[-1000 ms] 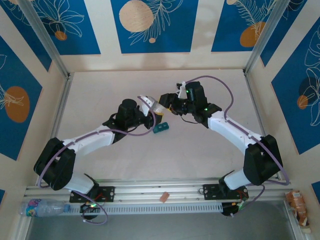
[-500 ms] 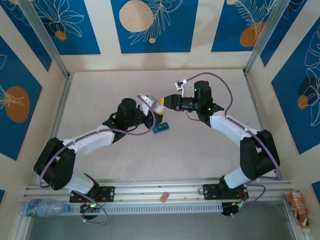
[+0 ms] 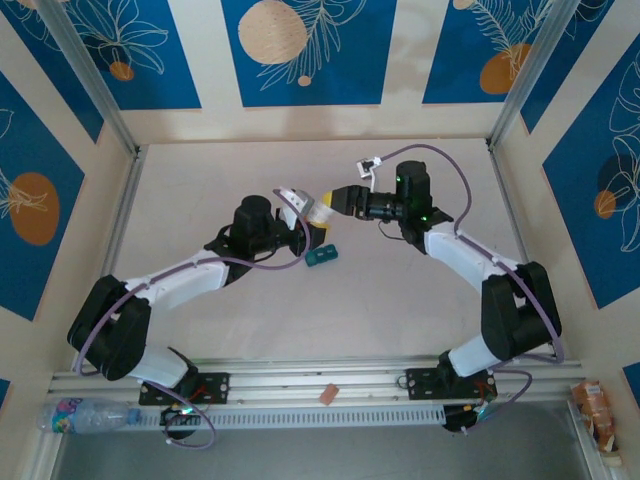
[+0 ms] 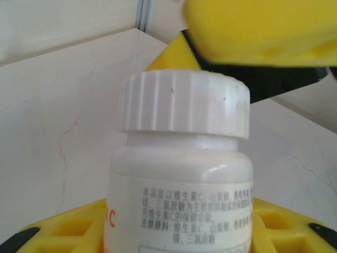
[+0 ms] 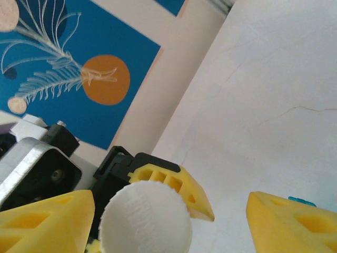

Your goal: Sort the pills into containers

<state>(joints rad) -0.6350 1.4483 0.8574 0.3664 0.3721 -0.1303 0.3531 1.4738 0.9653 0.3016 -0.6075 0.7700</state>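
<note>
Left wrist view: the left hand is closed partway around a white bottle, with a yellow finger pressed in on each side of the bottle's body.
Bottle in the grip: it stands up out of the left hand with its printed label facing the wrist camera. Its ribbed white cap is on.
Just past the cap: a yellow finger of the right hand sits at the cap's far edge, above it. Whether it touches the cap cannot be told.
Right wrist view: the right hand faces the cap end-on and stands open, holding nothing. One of its fingers is close beside the cap's rim and the other is well apart from it.
Top external view: the two hands meet tip to tip, with the bottle between them and off the counter.
Pill box: the teal-green strip lies on the counter just beside the left hand, on the side towards the arm bases and below the bottle. Neither hand touches it, and what is in its compartments is too small to tell.
</note>
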